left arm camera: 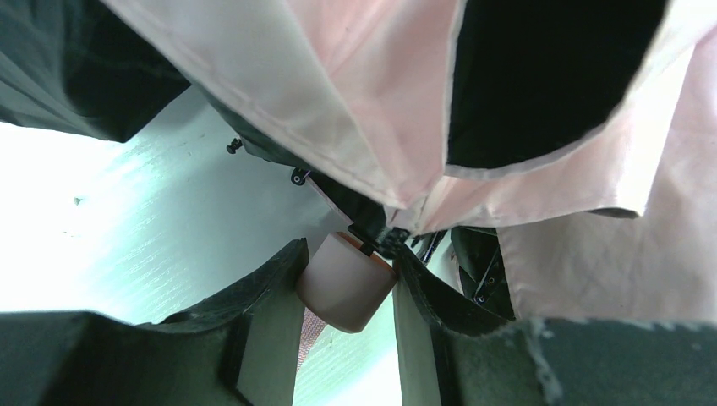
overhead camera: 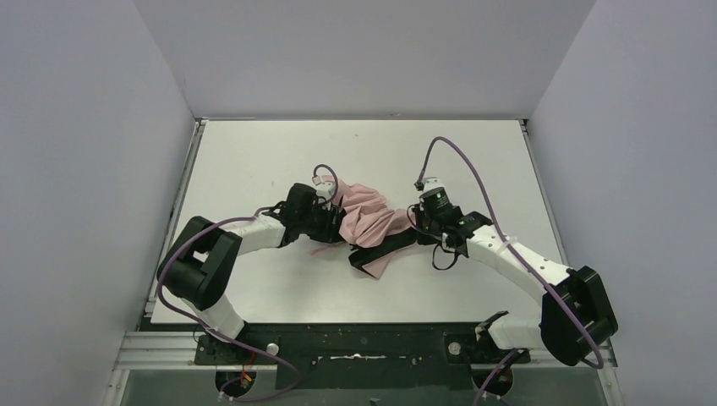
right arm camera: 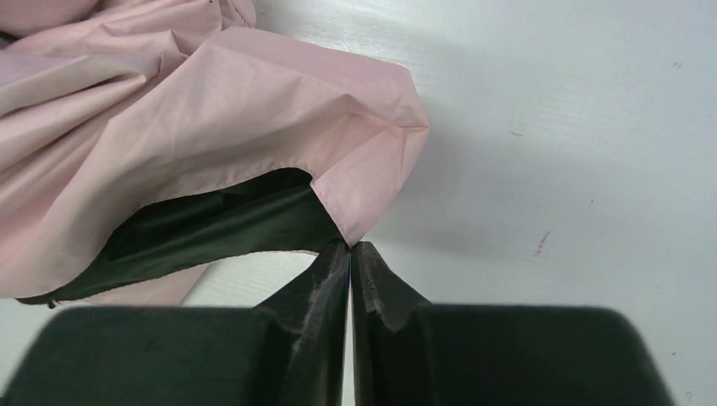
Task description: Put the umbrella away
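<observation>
The pale pink umbrella lies crumpled at the table's middle, its black lining showing. My left gripper is at its left side, shut on the pink handle, which sits between the two fingers. Pink fabric hangs over that view. My right gripper is at the umbrella's right side. In the right wrist view its jaws are pressed together on a corner tip of the pink fabric. A thin pink strap shows under the handle.
The white table is walled by grey panels on the left, right and back. A dark rail with both arm bases runs along the near edge. Purple cables loop above each wrist.
</observation>
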